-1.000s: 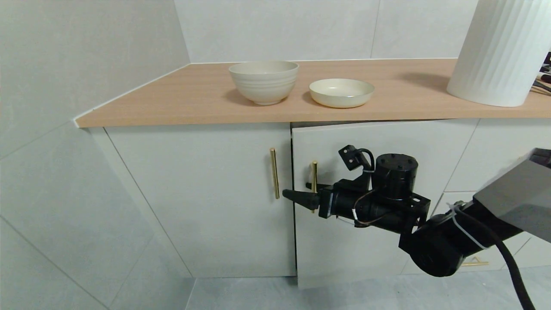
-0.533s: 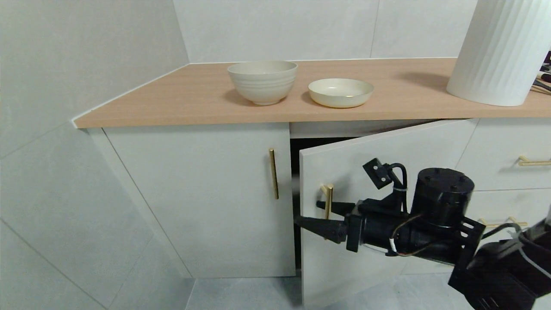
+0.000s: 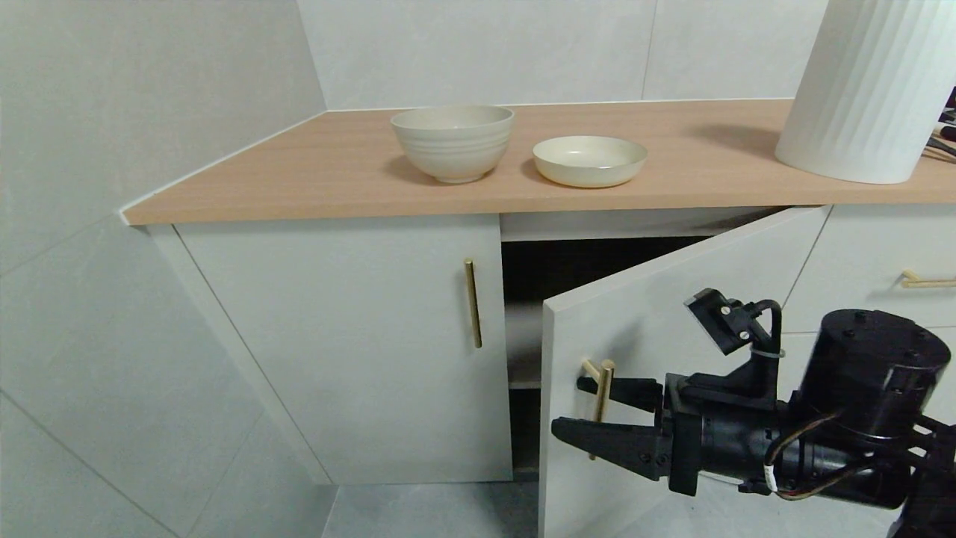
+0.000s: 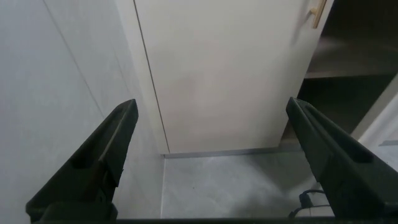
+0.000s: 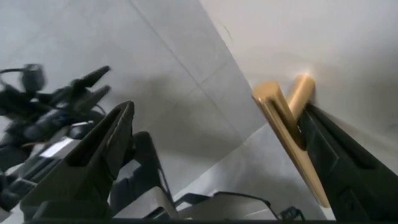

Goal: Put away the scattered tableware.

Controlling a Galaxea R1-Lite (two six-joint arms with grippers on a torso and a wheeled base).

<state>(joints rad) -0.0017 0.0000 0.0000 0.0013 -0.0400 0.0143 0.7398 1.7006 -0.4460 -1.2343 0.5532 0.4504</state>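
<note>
Where the right pincer (image 3: 567, 406) straddles it, the rod handle (image 3: 602, 394) looks brass.

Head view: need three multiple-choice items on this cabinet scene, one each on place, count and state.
1. Where is the deep cream ribbed bowl?
A. On the floor
B. On the wooden countertop, left of the shallow cream dish
C. Inside the cabinet

2. How many pieces of cream tableware stand on the countertop?
A. One
B. Two
C. Four

3. What state is the right-hand white cabinet door in?
A. Shut flush
B. Taken off
C. Partly open

Answers:
1 B: it sits on the wood beside the dish.
2 B: there are only the bowl and the dish.
3 C: dark interior shows beside its edge, with the right gripper at its brass handle.
</note>
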